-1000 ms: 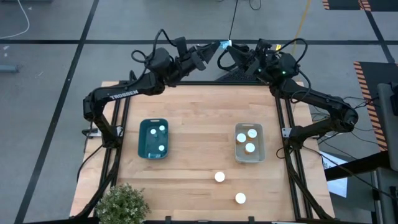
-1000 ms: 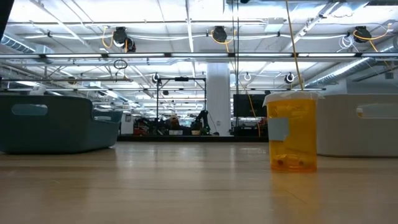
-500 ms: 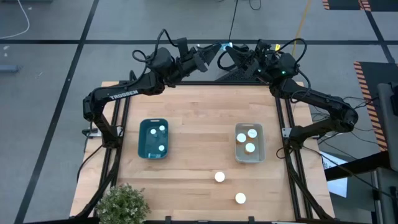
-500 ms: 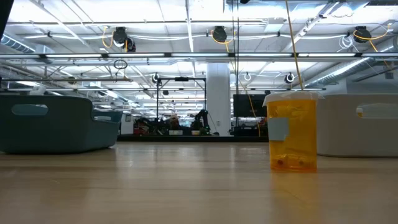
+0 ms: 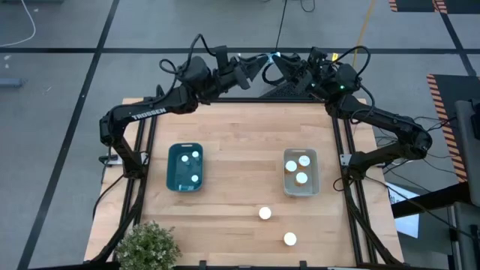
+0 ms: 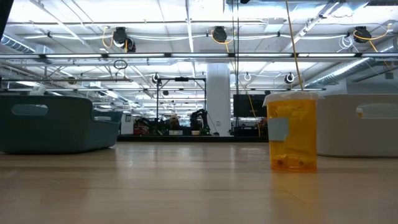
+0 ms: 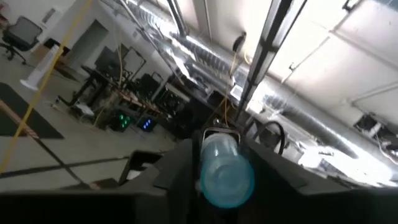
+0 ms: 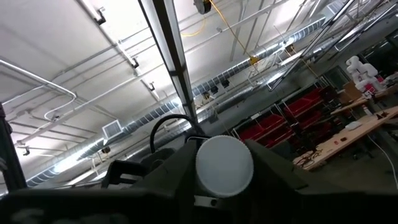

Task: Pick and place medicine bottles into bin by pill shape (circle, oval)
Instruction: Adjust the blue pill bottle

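Both arms are raised beyond the table's far edge, tips close together. My left gripper [image 5: 256,61] is shut on a clear bluish medicine bottle [image 7: 225,173]. My right gripper [image 5: 281,66] is shut on a white-capped medicine bottle [image 8: 224,165]. Two white-capped bottles [image 5: 265,214] [image 5: 289,239] stand upright on the table near its front edge. One of them shows amber [image 6: 292,132] in the low view. A teal bin [image 5: 185,167] holds three bottles, and a pale bin [image 5: 301,172] holds three. My left gripper pinches the clear bottle by its two sides [image 7: 202,174] between its fingers [image 7: 177,171]. The fingers slant up toward the ceiling. The bottle is lifted clear, its round end turned toward the wrist camera. My right gripper pinches the bottle just below its white cap [image 8: 205,200] between its fingers [image 8: 171,171]. These fingers also slant upward. The bottle is clear of the table, its cap facing the wrist camera.
A potted plant [image 5: 146,246] stands at the table's near left corner. Bare wood lies between the two bins and along the far half of the table. In the low view the teal bin [image 6: 56,121] is at the left and the pale bin [image 6: 360,124] at the right.
My left gripper has turned a little where it is, beyond the far edge, and still holds its bottle. The bottles on the table and the bins have not moved.
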`<state>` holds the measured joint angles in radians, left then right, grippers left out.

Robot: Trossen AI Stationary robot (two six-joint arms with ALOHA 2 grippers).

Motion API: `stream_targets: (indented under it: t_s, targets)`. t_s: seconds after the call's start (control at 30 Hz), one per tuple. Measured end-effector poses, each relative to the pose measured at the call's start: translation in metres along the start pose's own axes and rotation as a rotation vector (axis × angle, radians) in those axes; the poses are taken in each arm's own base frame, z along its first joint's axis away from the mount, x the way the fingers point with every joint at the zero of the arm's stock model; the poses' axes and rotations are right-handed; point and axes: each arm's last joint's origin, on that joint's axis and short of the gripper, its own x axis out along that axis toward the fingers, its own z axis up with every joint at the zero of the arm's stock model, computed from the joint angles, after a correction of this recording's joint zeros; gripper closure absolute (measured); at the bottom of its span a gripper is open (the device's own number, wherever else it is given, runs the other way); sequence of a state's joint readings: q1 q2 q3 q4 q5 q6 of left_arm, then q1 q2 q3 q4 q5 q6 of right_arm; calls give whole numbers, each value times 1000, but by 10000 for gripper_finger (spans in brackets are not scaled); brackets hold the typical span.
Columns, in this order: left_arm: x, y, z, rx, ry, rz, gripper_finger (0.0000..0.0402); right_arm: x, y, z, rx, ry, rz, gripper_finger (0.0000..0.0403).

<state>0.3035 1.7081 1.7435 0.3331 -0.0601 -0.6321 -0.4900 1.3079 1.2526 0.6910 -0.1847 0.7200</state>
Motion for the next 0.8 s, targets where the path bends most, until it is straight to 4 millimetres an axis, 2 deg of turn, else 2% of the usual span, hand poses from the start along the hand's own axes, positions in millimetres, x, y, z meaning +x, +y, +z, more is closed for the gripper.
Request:
stream_targets:
  t_s: [0.23, 0.4, 0.6, 0.8]
  targets:
    - [0, 13, 4, -70, 95, -44, 138, 0, 0, 0, 3, 22, 21, 286]
    - [-2, 20, 13, -120, 197, -145, 83, -1, -2, -1, 17, 83, 51, 286]
    - [-15, 30, 24, -178, 418, -178, 56, -5, -10, 0, 71, 180, 47, 286]
    - [-25, 34, 21, -142, 531, -104, 55, -11, -24, -10, 231, 415, 8, 286]
